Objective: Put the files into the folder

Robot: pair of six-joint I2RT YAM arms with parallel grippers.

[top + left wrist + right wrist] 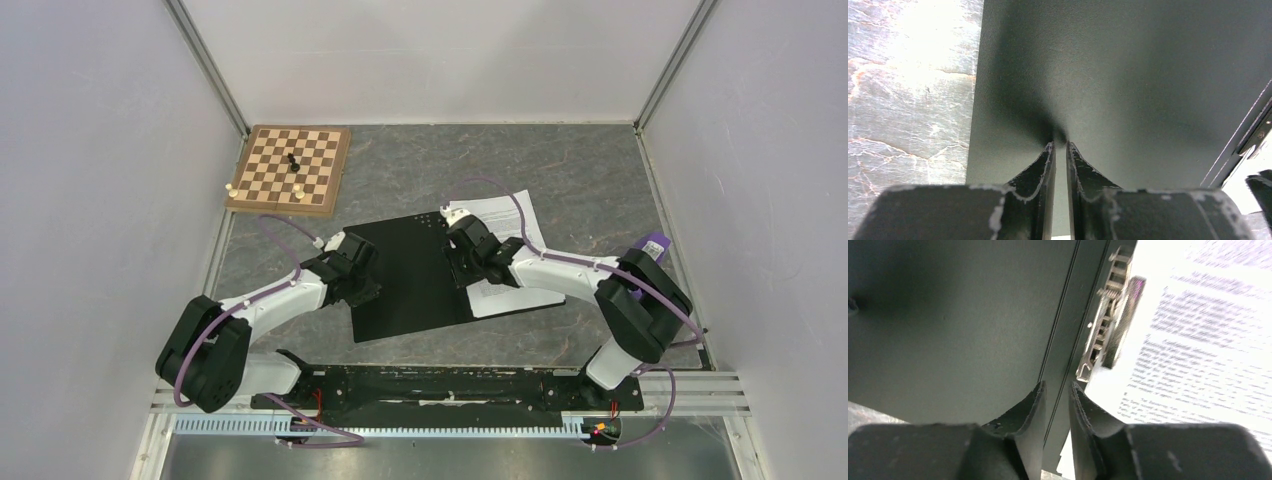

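Observation:
The folder (410, 280) lies open at the table's middle, its black inner face up. White printed files (505, 215) lie on its right half, partly under my right arm. In the right wrist view the files (1198, 350) sit beside the folder's metal clip (1108, 330) and black face (958, 325). My right gripper (462, 268) (1058, 385) hovers over the spine, jaws slightly apart with nothing between them. My left gripper (368, 285) (1060, 144) is low over the folder's left half (1128, 75), jaws parted by a narrow gap and empty.
A wooden chessboard (290, 168) with a black piece (293, 160) and pale pieces at its edge sits at the back left. A purple object (655, 243) lies by the right wall. Grey stone tabletop (908, 100) shows left of the folder. Walls enclose three sides.

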